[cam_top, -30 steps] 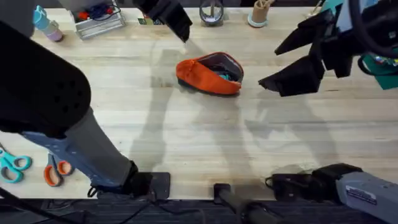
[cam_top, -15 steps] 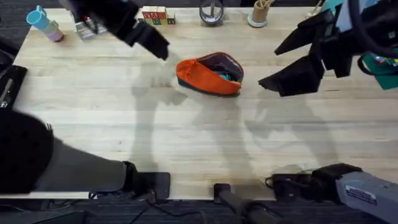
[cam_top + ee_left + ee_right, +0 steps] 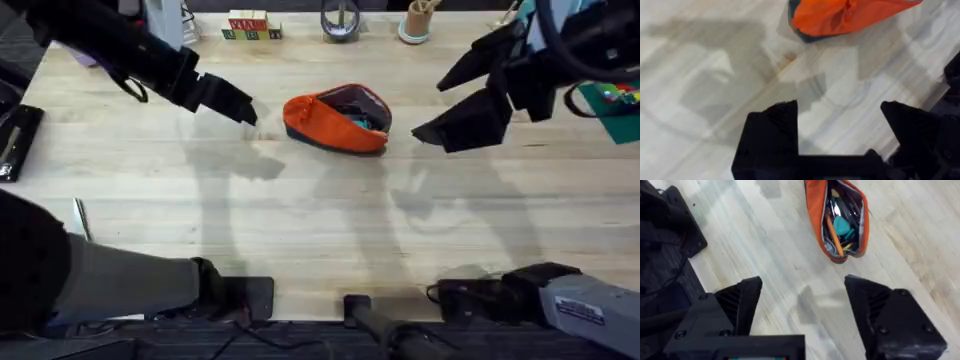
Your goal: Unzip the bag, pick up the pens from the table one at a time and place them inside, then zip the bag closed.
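Observation:
The orange bag (image 3: 335, 122) lies unzipped at the middle back of the table (image 3: 320, 230), its mouth facing the right side. In the right wrist view the bag (image 3: 816, 215) gapes and an orange pen (image 3: 833, 237) lies inside among teal and dark items. My left gripper (image 3: 240, 106) hovers just left of the bag, apart from it. The left wrist view shows this gripper (image 3: 840, 122) open with bare wood between its fingers, and the bag (image 3: 840, 17) beyond them. My right gripper (image 3: 432, 106) hangs open to the right of the bag, nothing in it.
Toy blocks (image 3: 248, 24), a dark cup (image 3: 340, 20) and a wooden holder (image 3: 418, 20) line the back edge. A pair of scissors (image 3: 80, 218) lies near the left edge. A black device (image 3: 14, 140) sits at far left, a green object (image 3: 610, 100) at far right.
My left arm has swung down and leftward from the back of the table, and its gripper now sits lower, just left of the bag. The right arm and bag have stayed put.

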Controlling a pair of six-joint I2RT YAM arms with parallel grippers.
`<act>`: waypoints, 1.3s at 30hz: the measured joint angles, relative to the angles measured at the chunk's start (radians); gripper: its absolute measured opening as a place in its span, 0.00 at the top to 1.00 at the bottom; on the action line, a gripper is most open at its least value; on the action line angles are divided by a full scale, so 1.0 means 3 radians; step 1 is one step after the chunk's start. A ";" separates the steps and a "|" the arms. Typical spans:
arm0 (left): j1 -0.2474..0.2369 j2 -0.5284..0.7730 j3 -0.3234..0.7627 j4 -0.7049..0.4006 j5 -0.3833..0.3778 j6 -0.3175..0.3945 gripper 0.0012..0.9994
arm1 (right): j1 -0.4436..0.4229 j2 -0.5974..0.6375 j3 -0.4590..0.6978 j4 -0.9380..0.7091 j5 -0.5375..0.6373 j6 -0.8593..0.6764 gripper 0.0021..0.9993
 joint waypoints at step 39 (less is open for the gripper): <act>0.0485 0.0228 -0.0005 0.0430 0.0829 0.1934 0.01 | 0.0000 0.0000 0.0000 0.0010 -0.0858 0.0024 0.00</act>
